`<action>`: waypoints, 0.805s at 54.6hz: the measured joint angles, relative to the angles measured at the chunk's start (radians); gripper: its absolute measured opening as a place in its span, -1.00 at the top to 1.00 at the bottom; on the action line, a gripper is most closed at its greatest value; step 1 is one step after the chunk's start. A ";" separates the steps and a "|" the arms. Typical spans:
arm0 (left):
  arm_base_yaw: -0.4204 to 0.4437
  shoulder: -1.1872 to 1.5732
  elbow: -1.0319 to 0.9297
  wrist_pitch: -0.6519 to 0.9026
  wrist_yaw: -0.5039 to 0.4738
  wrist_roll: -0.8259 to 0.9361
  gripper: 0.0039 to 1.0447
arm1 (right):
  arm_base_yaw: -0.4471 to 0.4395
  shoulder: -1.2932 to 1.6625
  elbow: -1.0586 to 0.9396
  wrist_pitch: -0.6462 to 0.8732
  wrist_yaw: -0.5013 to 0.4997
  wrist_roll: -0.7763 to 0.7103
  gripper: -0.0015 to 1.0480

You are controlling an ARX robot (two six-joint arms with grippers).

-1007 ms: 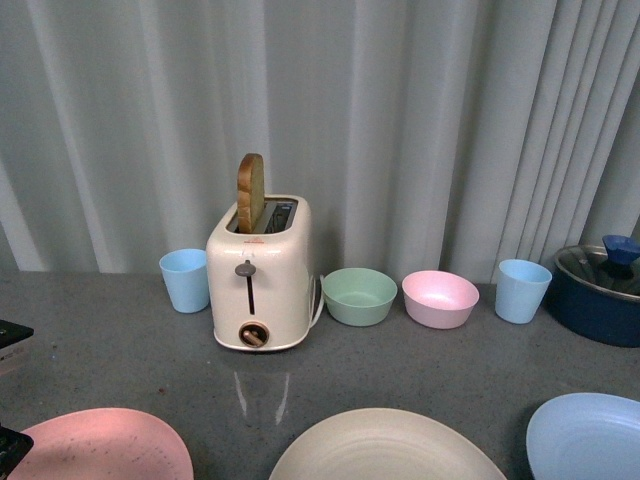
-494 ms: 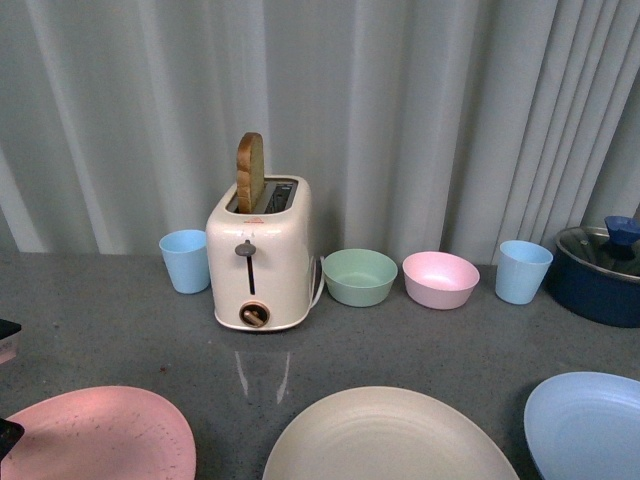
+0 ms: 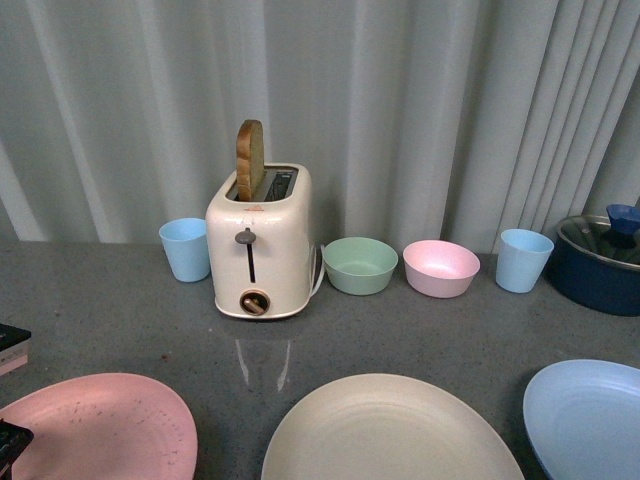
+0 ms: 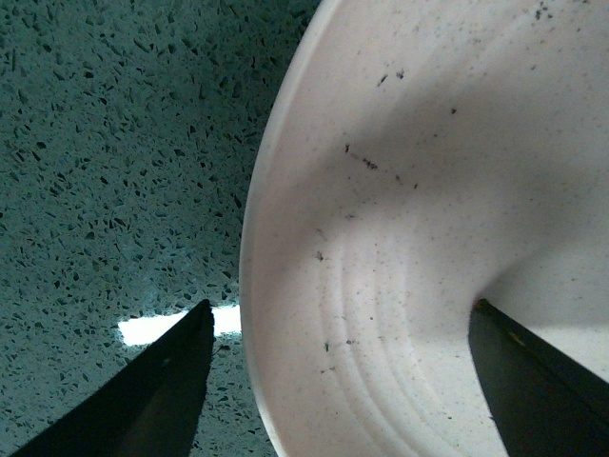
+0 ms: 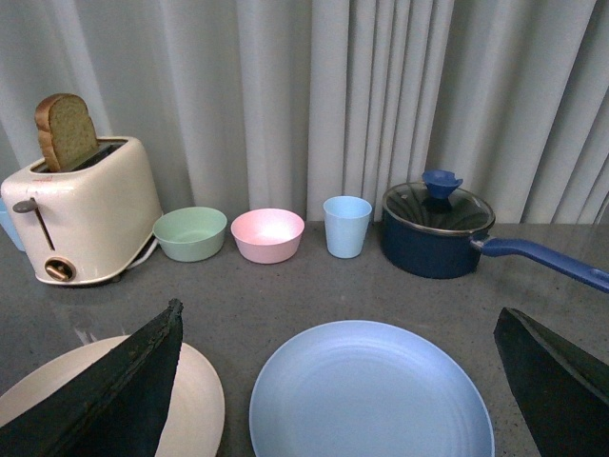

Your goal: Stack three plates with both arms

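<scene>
Three plates lay apart along the near side of the table: pink plate left, cream plate middle, blue plate right; the left gripper stood wide open astride the pink plate's rim; the right gripper hung wide open above the blue plate.

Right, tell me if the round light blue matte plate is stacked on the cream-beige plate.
No, the light blue plate lies on the grey counter beside the cream-beige plate, a gap between them.
</scene>
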 joint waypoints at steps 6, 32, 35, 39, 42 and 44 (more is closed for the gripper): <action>0.000 0.003 0.000 0.000 0.004 0.000 -0.19 | 0.000 0.000 0.000 0.000 0.000 0.000 -0.86; 0.011 -0.005 0.023 0.011 0.015 0.000 0.90 | 0.000 0.000 0.000 0.000 0.000 0.000 -0.86; 0.014 -0.006 0.026 0.005 0.016 0.000 0.90 | 0.000 0.000 0.000 0.000 0.000 0.000 -0.86; 0.021 -0.012 0.034 -0.011 0.029 -0.001 0.90 | 0.000 0.000 0.000 0.000 0.000 0.000 -0.86; 0.027 -0.022 0.040 -0.024 0.036 0.000 0.91 | 0.000 0.000 0.000 0.000 0.000 0.000 -0.86; 0.030 -0.030 0.044 -0.032 0.038 0.000 0.91 | 0.000 0.000 0.000 0.000 0.000 0.000 -0.86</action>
